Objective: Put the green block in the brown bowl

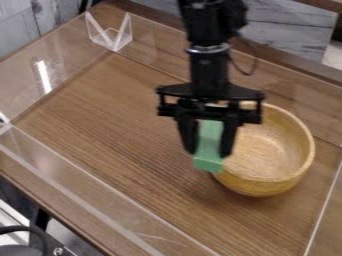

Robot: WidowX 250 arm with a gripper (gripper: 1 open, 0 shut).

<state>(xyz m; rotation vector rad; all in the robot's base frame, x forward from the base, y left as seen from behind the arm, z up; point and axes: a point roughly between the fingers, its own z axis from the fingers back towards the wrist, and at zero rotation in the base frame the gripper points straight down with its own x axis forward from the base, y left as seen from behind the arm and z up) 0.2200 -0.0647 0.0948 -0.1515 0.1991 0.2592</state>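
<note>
1. At the far left, a clear plastic wall (54, 70) runs along the edge of the wooden table (107, 130), and its lower rim crosses the front of the table as a pale line.
2. Near the top left, a small clear folded stand (110, 30) sits on the table, near its far corner.
3. In the middle, the black robot arm (211, 45) comes down from the top of the view, pointing steeply at the table.
4. Its gripper (210, 128) is closed on the green block (214, 150), one black finger on each side of the block's upper part.
5. The green block hangs nearly upright and is lifted off the table. Its lower end is in front of the near left rim of the brown bowl (274, 160), as the camera sees it. Whether it is over the rim or just short of it, I cannot tell.
6. To the right, the brown bowl stands upright on the table, and the part of its inside that shows is bare wood.
</note>
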